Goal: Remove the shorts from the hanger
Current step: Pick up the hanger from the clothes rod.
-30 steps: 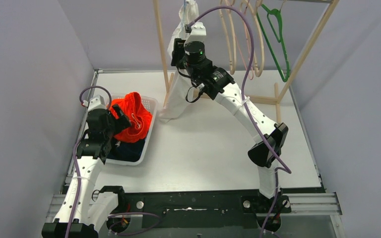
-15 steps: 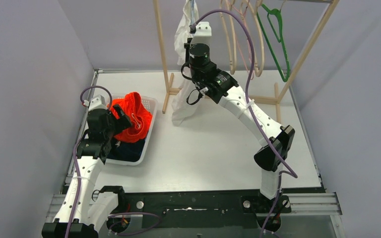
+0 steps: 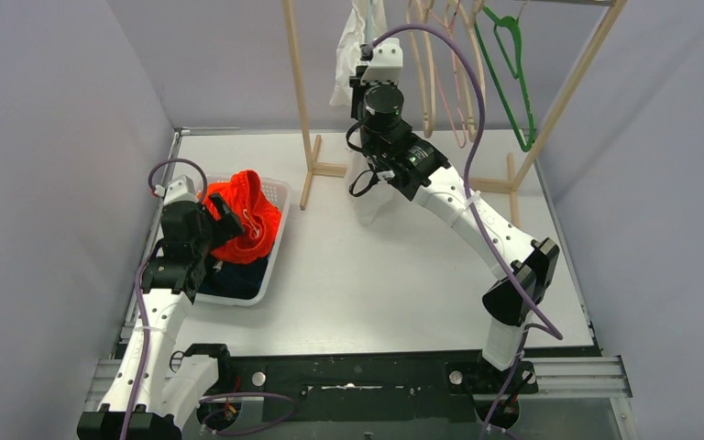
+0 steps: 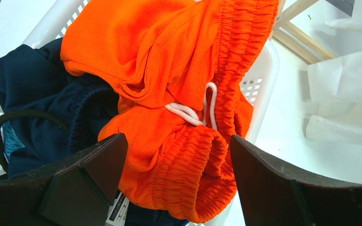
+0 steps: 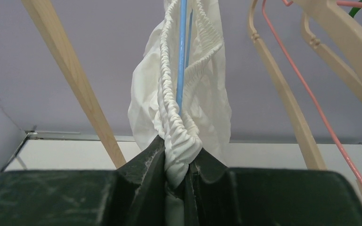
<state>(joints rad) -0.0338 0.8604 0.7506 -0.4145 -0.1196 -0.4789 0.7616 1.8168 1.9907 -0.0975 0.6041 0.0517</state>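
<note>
Over the last second the right arm has lifted and shifted slightly rightward, dragging the white shorts (image 3: 346,55) with it. The loose leg has gone from beside the rack post (image 3: 297,82) to mid-frame, its hem trailing on the table (image 3: 403,275). The left arm hasn't moved. The right hand (image 5: 175,181) is clamped on the bunched elastic waistband just below the blue hanger (image 5: 183,56), top centre of the frame. My read is that gripping that close to the wire lets a sideways pull slide the waistband off the hanger end, but it isn't off yet. The left hand (image 4: 176,141) sits with fingers apart and empty above the basket (image 4: 259,94) at left, looking parked clear of the work. The basket already holds the orange shorts (image 4: 169,70) on top and the navy shorts (image 4: 37,89) under them. Only the right wrist view shows the pinch and the wire threaded through the waistband, since the arm hides both from above. The top view shows the hanging leg and the bare wooden hangers (image 3: 426,73) and green hanger (image 3: 513,73) to the right, so white looks like the last pair. The left wrist view best shows the drawstring and the basket layering.
</note>
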